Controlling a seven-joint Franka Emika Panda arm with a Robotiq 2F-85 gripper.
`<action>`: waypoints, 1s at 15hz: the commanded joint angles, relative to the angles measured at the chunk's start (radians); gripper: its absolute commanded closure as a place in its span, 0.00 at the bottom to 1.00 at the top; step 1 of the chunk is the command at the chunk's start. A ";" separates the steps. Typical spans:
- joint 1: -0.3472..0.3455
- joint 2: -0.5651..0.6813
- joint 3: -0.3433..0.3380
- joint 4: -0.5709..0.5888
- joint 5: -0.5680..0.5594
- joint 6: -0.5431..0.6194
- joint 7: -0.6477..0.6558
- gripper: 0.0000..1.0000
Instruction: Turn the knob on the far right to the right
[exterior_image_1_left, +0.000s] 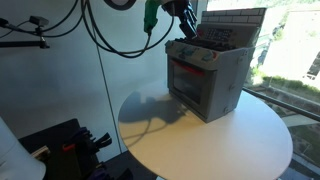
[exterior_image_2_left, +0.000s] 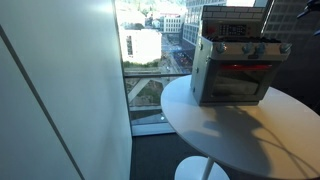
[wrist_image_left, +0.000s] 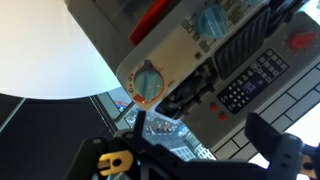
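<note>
**Beside toy oven: staged, knob not yet touched**

Beside the toy oven (exterior_image_2_left: 232, 88), the gripper (wrist_image_left: 200, 138) hangs with jaws spread wide and holding nothing, probably staged to drop onto the knob (exterior_image_2_left: 283, 47) at the right end of the front strip. The wrist view shows the empty gap. It also shows the knobs clearly.

Daylight from the windows (exterior_image_2_left: 150, 50) casts soft shadows; wrist view sharp.
</note>
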 joint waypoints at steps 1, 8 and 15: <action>-0.044 -0.098 -0.010 -0.043 -0.105 -0.185 0.017 0.00; -0.106 -0.207 -0.021 -0.009 -0.310 -0.570 0.030 0.00; -0.128 -0.286 -0.008 0.034 -0.453 -0.874 0.015 0.00</action>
